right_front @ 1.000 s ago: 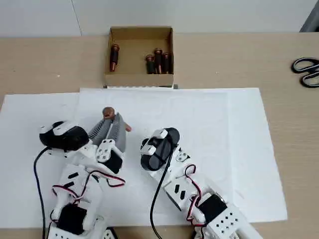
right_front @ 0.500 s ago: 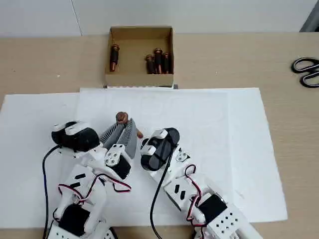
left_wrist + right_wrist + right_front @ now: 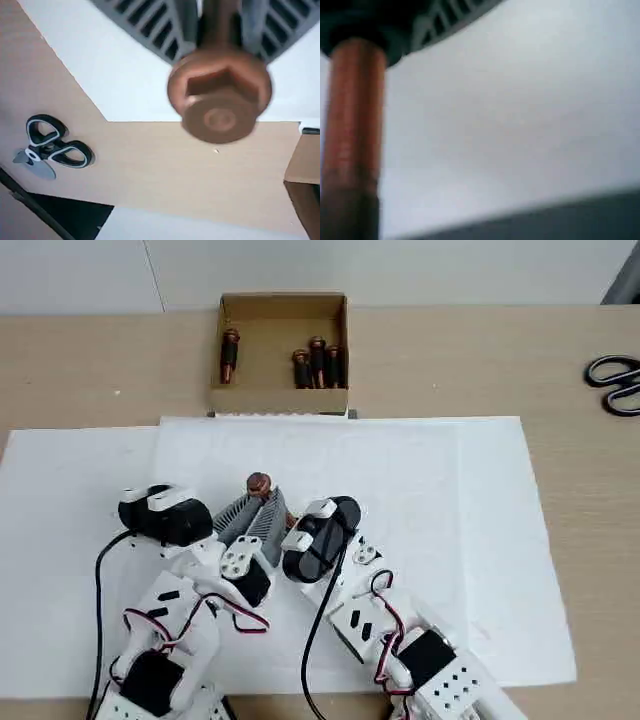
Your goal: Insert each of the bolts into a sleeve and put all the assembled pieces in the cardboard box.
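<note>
My left gripper (image 3: 259, 508) is shut on a copper bolt (image 3: 258, 483), and the bolt's hexagonal head (image 3: 220, 95) sticks out past the grey ribbed fingers (image 3: 145, 25). It hangs over the white paper, right beside the right arm's black wrist (image 3: 320, 535). In the right wrist view a dark sleeve (image 3: 355, 30) sits in my right gripper (image 3: 385, 27) by a ribbed finger (image 3: 440, 20). A copper shaft (image 3: 352, 140) runs out of the sleeve. The cardboard box (image 3: 283, 400) at the back holds several assembled pieces (image 3: 318, 365).
A white paper sheet (image 3: 420, 500) covers the near table under both arms. Scissors (image 3: 615, 385) lie at the far right edge and appear as scissors (image 3: 52, 150) in the left wrist view. One lone piece (image 3: 230, 355) lies in the box's left half.
My left arm has carried the bolt to the right, up against the right arm's gripper. The right arm has stayed where it was.
</note>
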Action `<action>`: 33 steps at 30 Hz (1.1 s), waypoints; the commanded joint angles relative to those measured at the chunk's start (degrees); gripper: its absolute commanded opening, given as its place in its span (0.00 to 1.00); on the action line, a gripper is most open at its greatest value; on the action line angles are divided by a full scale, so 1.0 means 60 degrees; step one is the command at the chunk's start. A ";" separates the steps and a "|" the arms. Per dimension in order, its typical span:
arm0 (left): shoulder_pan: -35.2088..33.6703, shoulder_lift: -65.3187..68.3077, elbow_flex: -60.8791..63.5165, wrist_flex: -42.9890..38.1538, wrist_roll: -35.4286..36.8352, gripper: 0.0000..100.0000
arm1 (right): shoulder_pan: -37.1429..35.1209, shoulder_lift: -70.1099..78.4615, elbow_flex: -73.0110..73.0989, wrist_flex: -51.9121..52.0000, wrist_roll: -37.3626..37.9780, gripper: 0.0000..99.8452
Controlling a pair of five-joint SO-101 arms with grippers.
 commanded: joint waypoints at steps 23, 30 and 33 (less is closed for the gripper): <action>0.0059 -0.0088 0.0491 0.0601 0.0073 0.01 | -0.0828 -0.0125 -0.1216 -0.0286 0.0147 0.00; 0.0059 -0.0088 0.0491 0.0615 0.0073 0.01 | -0.0374 -0.0125 -0.1626 -0.0286 0.0205 0.00; 0.0059 -0.0088 0.0491 0.0615 0.0073 0.01 | -0.0125 -0.0125 -0.1626 -0.0286 0.0703 0.00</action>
